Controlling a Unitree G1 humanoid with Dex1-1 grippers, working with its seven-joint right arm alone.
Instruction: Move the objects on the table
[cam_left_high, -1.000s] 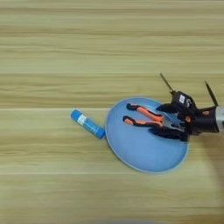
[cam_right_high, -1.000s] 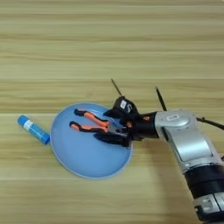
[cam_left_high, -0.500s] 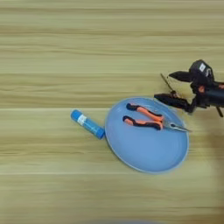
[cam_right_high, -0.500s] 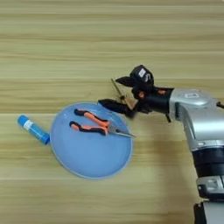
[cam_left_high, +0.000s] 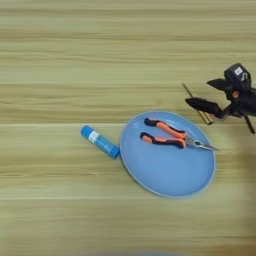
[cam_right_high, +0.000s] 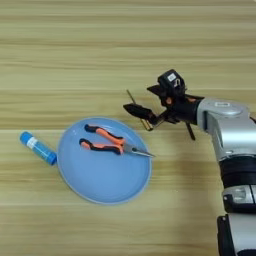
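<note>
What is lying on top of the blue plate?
Only the pliers lie on the blue plate, tips toward its right rim. The glue stick lies on the table beside its left rim. What is under the plate is covered.

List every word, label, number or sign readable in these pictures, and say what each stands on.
None can be read.
Glue stick: pale label patch, its print too small to read.
Gripper: small white tag on top, marks too blurred to read.
Pliers, plate, table: no writing shows.
</note>
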